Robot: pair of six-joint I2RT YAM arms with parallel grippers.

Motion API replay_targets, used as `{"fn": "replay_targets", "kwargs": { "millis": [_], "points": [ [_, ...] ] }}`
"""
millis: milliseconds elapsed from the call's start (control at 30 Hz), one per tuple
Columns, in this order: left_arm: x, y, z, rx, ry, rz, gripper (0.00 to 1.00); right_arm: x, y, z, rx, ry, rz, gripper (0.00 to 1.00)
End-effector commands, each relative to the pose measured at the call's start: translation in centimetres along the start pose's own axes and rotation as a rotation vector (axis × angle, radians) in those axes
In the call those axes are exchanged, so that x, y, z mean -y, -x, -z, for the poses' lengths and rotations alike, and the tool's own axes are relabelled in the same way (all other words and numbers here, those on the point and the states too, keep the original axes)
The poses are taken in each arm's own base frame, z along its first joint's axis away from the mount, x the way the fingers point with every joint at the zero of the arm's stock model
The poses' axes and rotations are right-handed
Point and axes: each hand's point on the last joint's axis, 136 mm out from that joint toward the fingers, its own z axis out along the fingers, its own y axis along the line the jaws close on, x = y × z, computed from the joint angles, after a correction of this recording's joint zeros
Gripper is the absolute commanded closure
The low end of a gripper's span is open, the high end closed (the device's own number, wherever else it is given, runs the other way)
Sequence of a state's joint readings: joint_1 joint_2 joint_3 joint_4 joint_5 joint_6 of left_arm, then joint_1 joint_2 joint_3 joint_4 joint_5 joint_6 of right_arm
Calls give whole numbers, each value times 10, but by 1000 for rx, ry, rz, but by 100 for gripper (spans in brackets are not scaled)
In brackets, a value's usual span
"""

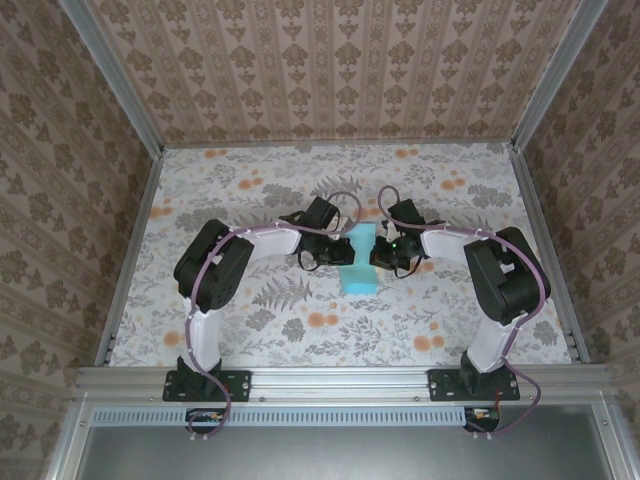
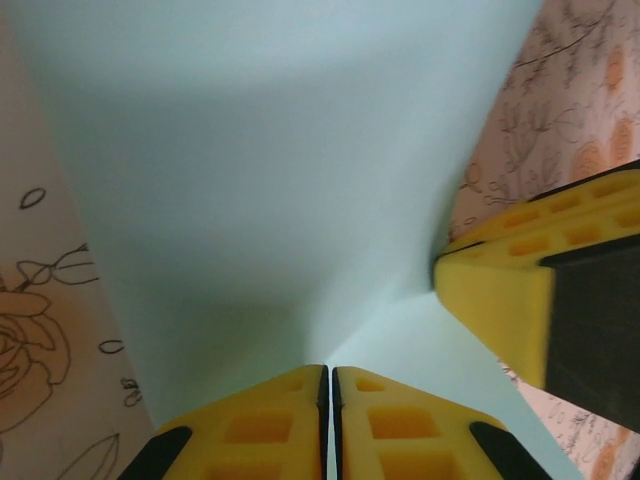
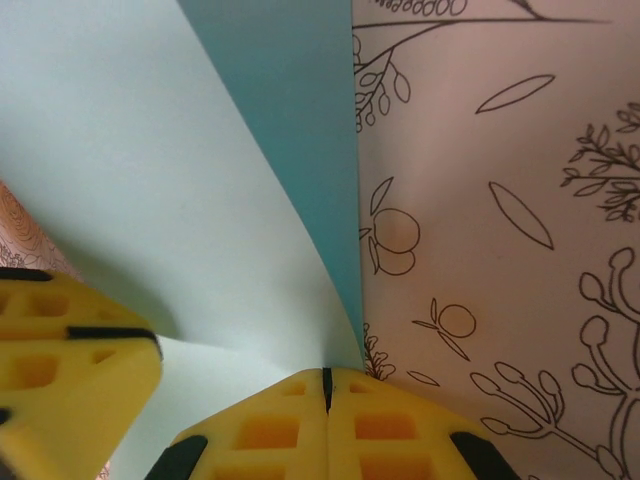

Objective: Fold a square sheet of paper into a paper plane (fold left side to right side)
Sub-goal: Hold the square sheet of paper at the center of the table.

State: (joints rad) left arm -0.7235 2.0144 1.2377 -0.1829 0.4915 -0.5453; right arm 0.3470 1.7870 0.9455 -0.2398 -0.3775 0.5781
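Note:
The square sheet of paper [image 1: 360, 274], cyan-blue, lies partly raised on the floral table at mid-table, pinched narrow at its waist between my two grippers. My left gripper [image 1: 338, 256] is nearly shut, well inside its left edge. In the left wrist view the pale sheet [image 2: 280, 170] spreads away from my left gripper [image 2: 330, 372]. My right gripper [image 1: 381, 256] is shut on the right edge. In the right wrist view the sheet [image 3: 130, 170] curls up from my right gripper [image 3: 326, 375], its darker face [image 3: 300, 110] showing behind. The sheet is a bowed surface, not a pointed paper plane.
The floral tabletop [image 1: 300, 330] is walled on three sides by patterned panels, with aluminium rails [image 1: 130, 250] along its edges. The two grippers stand very close: the right one's finger [image 2: 500, 300] shows in the left wrist view, the left one's finger [image 3: 70, 360] in the right.

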Motion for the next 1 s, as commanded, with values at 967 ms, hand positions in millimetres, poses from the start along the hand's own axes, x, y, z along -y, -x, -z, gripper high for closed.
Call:
{"fn": "replay_targets", "kwargs": {
  "millis": [967],
  "points": [
    [-23,-32,-16,-101,89,55,87,-52,50,0,69,195,30,96]
  ]
}}
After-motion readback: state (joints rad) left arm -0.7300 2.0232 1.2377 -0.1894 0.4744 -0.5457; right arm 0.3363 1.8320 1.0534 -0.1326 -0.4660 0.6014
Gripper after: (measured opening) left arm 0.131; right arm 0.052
